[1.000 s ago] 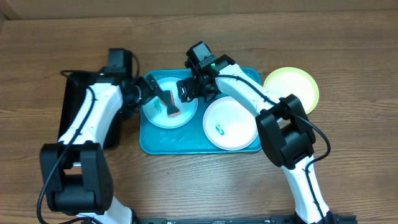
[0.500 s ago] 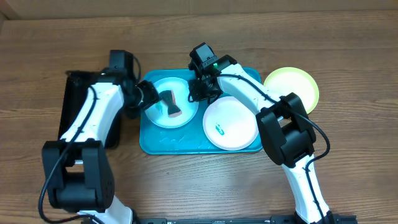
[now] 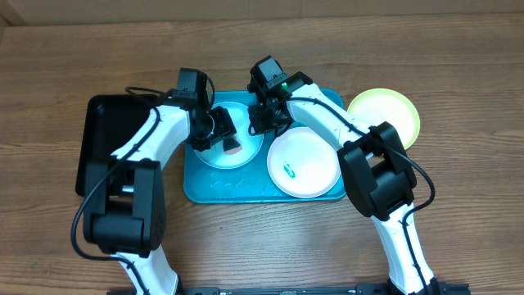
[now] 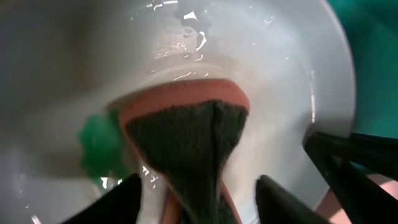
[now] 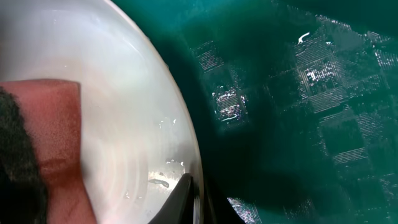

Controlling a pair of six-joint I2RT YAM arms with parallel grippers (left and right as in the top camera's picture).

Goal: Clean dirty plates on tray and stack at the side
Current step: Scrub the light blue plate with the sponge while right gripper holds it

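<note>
A light blue plate (image 3: pixel 214 152) lies in the left half of the turquoise tray (image 3: pixel 246 187). A pink sponge (image 4: pixel 186 137) with a dark scrub face stands in it beside a teal-green smudge (image 4: pixel 98 144). My left gripper (image 4: pixel 199 208) straddles the sponge, open, with a gap on each side. My right gripper (image 5: pixel 198 198) is shut on the light blue plate's right rim (image 5: pixel 180 124), at the plate's far right edge in the overhead view (image 3: pixel 264 123). A white plate (image 3: pixel 315 147) with a teal smudge fills the tray's right half. A yellow-green plate (image 3: pixel 385 115) lies on the table, right of the tray.
A black rectangular tray (image 3: pixel 102 143) sits on the wooden table left of the turquoise tray, under my left arm. The yellow-green plate almost touches the turquoise tray's right rim.
My left arm swung right over the light blue plate and its fingers narrowed around the sponge. My right gripper shut on the plate's rim.
</note>
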